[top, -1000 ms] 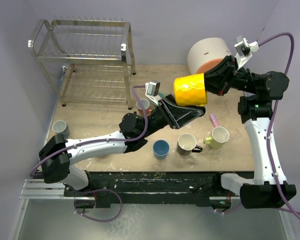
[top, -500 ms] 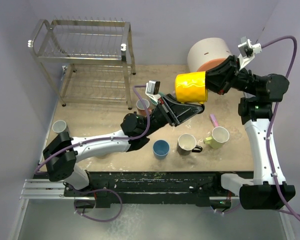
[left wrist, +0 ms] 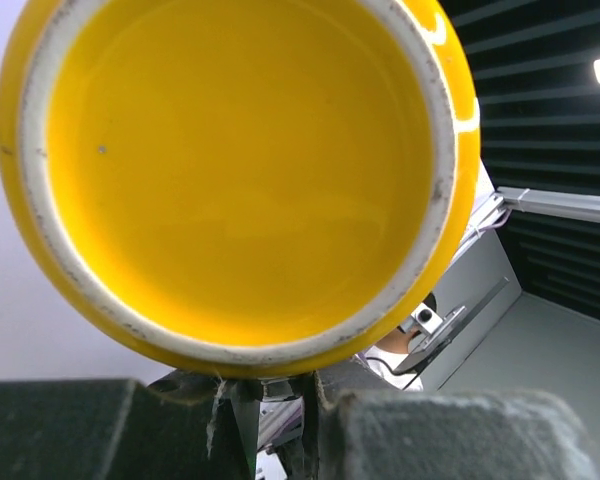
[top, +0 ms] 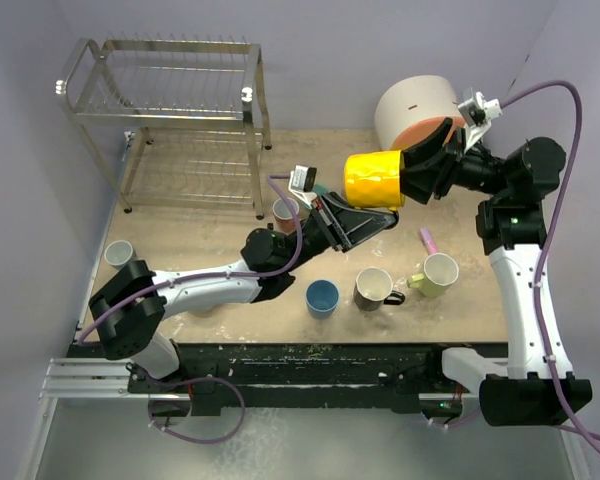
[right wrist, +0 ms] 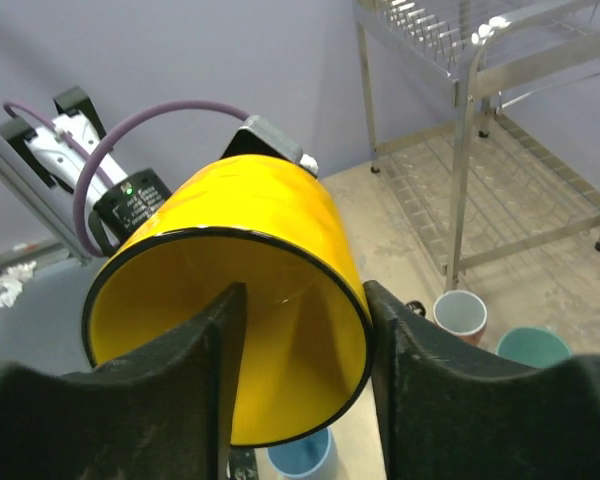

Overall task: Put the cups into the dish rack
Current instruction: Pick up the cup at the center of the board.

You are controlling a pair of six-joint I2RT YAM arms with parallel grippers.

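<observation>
A big yellow cup (top: pixel 375 180) hangs on its side in mid-air between both arms. My left gripper (top: pixel 363 222) is under it, shut on the cup's handle; the left wrist view fills with the cup's yellow underside (left wrist: pixel 240 170) above that gripper (left wrist: pixel 275 385). My right gripper (top: pixel 417 172) is open, one finger inside the cup's mouth (right wrist: pixel 260 330) and one outside the wall, the inner one clear of it. The silver dish rack (top: pixel 170 110) stands at the far left with no cup in it. More cups stand on the table: blue (top: pixel 322 297), dark (top: pixel 374 288), pale green (top: pixel 440 272), salmon (top: pixel 287 211), white (top: pixel 118 254).
A cream-and-orange round box (top: pixel 417 110) sits at the back right behind the right arm. A small pink stick (top: pixel 428 240) lies near the pale green cup. A teal cup (right wrist: pixel 533 347) stands beside the salmon one (right wrist: pixel 461 315), near the rack's right legs (right wrist: pixel 460 200).
My right gripper has opened off the yellow cup's wall. My left gripper has closed under the cup, which has shifted slightly left.
</observation>
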